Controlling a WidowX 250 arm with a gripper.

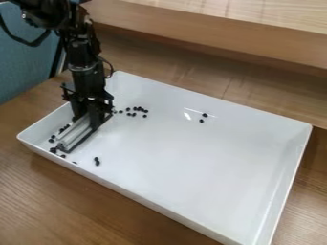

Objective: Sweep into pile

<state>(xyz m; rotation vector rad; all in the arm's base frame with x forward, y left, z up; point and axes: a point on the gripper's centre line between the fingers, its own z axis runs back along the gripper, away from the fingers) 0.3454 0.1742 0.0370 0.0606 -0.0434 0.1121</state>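
Count one white tray (211, 167), one long pale-grey sweeping tool (74, 132). Count small black beads as roughly two dozen: two toward far side (204, 115), about ten in mid-left scatter (138, 108), two or three near front wall (97, 159), several around tool. Can't fix exact total, some touching or partly hidden.
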